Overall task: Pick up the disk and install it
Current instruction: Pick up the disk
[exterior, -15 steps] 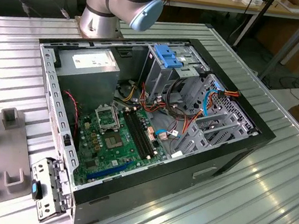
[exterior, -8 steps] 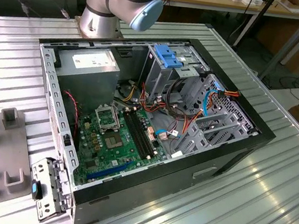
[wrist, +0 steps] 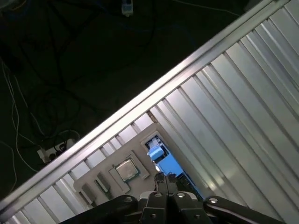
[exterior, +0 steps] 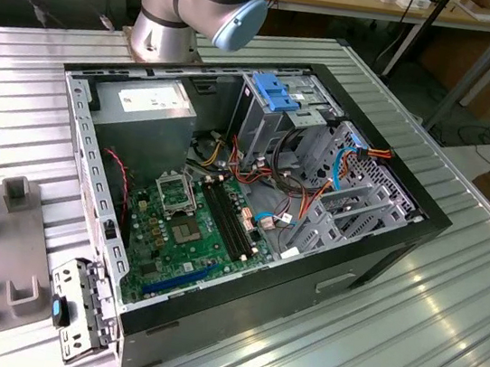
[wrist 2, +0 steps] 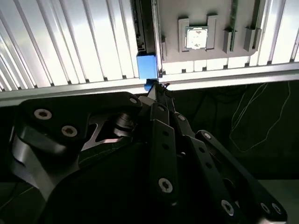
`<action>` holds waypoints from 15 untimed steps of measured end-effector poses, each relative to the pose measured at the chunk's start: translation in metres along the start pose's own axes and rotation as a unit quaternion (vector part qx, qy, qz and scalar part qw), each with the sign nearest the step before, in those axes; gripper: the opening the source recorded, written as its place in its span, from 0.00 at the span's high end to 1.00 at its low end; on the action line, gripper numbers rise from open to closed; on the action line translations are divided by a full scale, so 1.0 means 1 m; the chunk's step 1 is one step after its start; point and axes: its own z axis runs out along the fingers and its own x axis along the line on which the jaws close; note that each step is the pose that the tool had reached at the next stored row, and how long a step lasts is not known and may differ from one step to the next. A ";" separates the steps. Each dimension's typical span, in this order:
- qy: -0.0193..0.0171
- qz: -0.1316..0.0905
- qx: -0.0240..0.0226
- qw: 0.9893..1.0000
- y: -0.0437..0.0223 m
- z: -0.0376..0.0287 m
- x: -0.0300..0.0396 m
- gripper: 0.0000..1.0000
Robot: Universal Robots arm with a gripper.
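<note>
Pincer (wrist 2: 155, 89) closed, disk (wrist 2: 147, 65) held edge-on

No text, number or sign can be read anywhere; the white label (exterior: 152, 97) on the grey metal box (exterior: 142, 133), toward the upper left of the exterior view, carries dark print too small to make out. The green motherboard (exterior: 193, 231) near the middle of that view bears pale illegible markings; the square chip (wrist 2: 195, 38) (wrist: 125, 170) in both wrist views shows a plain metal face.
</note>
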 end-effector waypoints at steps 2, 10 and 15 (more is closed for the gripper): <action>0.004 -0.027 0.002 1.000 0.0001 0.0001 0.0000 0.89; 0.020 -0.132 0.011 0.991 -0.0008 0.0057 -0.0005 0.89; 0.023 -0.179 0.014 0.984 -0.0025 0.0095 -0.0030 0.89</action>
